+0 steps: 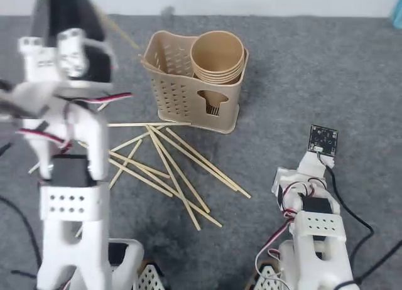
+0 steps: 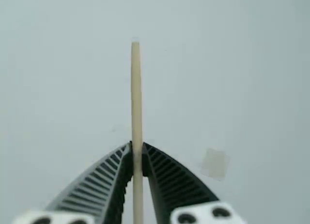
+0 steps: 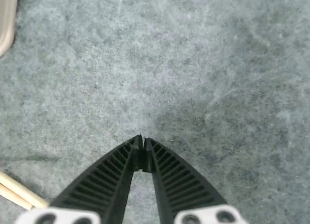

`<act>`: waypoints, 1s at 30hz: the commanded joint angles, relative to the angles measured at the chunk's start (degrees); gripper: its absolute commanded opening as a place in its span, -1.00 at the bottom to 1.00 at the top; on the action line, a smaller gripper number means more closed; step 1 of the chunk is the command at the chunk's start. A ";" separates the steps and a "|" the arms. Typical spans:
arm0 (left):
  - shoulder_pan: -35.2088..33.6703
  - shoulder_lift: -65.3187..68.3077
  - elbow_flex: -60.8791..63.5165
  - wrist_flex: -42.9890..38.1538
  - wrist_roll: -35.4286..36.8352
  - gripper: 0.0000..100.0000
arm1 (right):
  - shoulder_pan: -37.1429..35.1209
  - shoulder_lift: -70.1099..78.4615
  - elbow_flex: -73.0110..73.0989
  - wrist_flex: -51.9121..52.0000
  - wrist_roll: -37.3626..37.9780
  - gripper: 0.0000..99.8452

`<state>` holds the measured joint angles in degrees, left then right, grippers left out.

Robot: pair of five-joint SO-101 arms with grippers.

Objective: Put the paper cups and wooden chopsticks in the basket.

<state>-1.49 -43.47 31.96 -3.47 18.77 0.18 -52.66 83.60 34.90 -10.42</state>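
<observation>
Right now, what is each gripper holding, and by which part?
Left gripper pinches a thin pale wooden chopstick along its shaft, one end jutting out. Right gripper: nothing.

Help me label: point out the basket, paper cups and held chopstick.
basket [image 1: 176, 98], high view, front wall
paper cups [image 1: 217, 51], high view, top cup's inside
held chopstick [image 2: 136, 98], left wrist view, mid shaft

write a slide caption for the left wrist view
Left hand shut on a thin pale wooden chopstick, its tip against a plain pale background.

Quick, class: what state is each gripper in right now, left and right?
Left gripper: closed on a wooden chopstick.
Right gripper: closed, holding nothing.
</observation>
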 commanded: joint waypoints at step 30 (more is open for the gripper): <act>7.38 23.30 23.52 -36.57 -6.95 -0.95 | 0.31 -1.54 -0.44 -1.19 -0.18 -0.98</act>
<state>5.36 -19.38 55.43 -38.37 12.26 0.18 -52.66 83.60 34.90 -10.42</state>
